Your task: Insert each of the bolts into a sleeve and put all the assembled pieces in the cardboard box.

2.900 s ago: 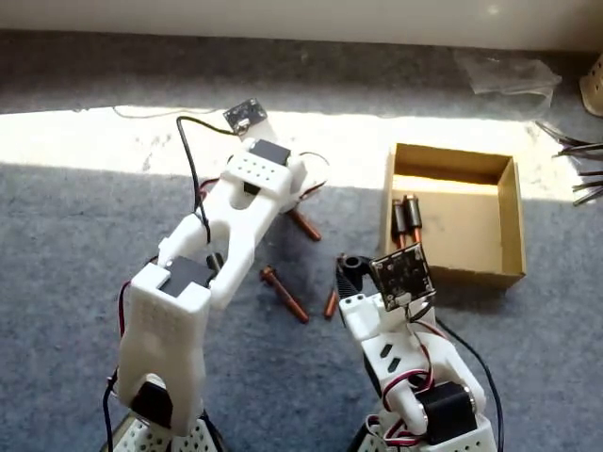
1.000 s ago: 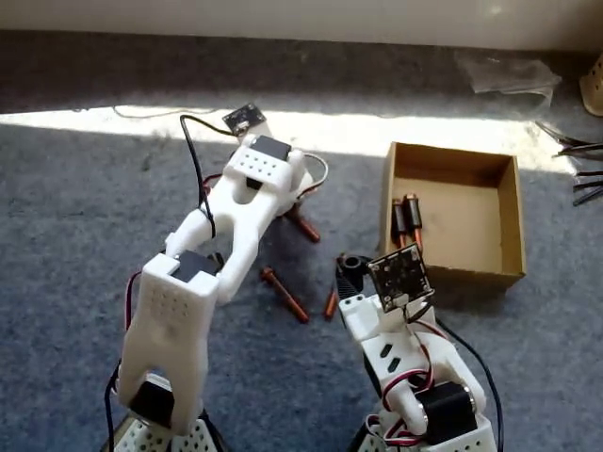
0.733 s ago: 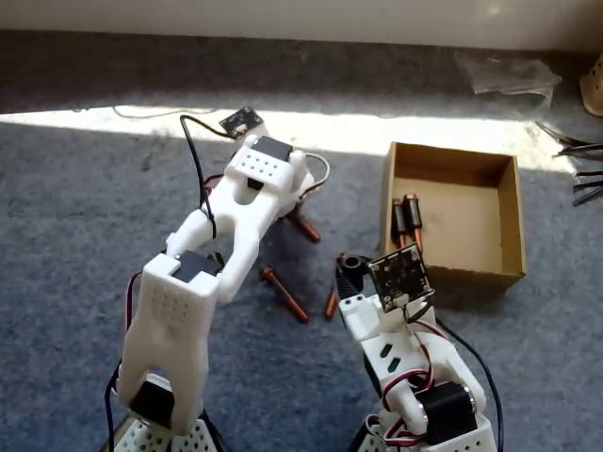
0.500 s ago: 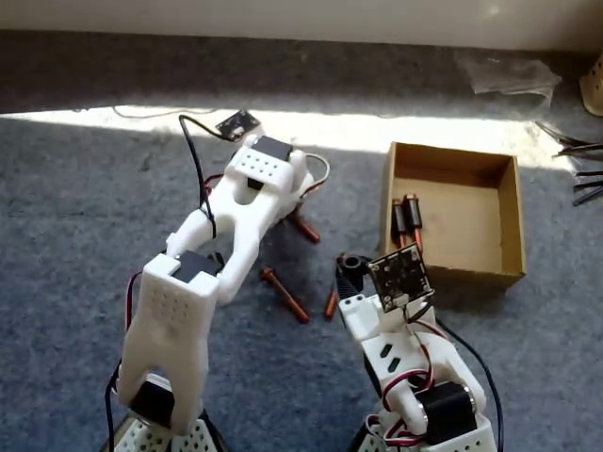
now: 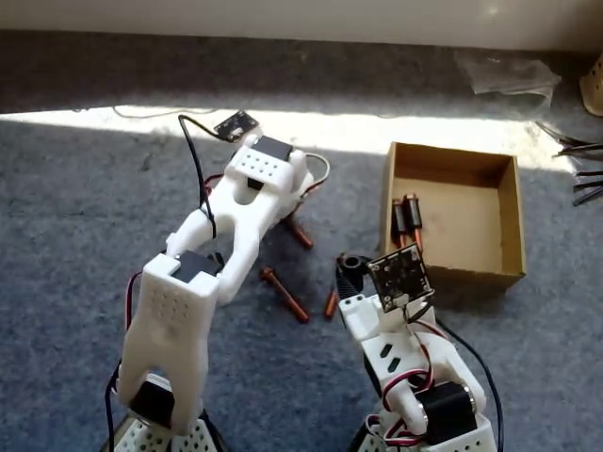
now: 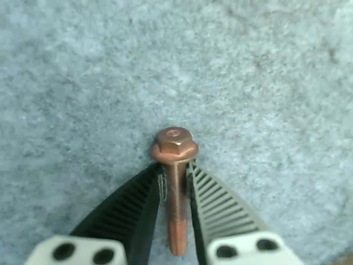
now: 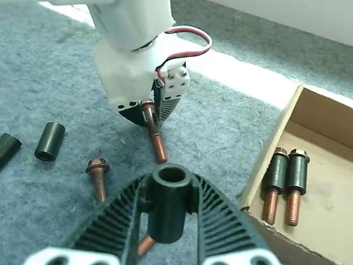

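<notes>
From above, the held bolt (image 5: 300, 234) is mostly buried under the left arm (image 5: 247, 202). One loose sleeve (image 7: 7, 147) gets chopped at the right wrist view's edge.

Sunlight glares in a band across the far carpet (image 5: 94, 137) and cardboard box (image 5: 516, 226); elsewhere, even shade.

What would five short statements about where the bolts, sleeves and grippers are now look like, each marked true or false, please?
1. The left gripper holds a bolt by its shank between its fingers. True.
2. The right gripper is empty. False: it is shut on a black sleeve.
3. Two assembled pieces lie in the cardboard box. True.
4. No sleeve lies loose on the carpet. False: two loose sleeves lie there.
5. A loose bolt lies on the carpet. True.
</notes>
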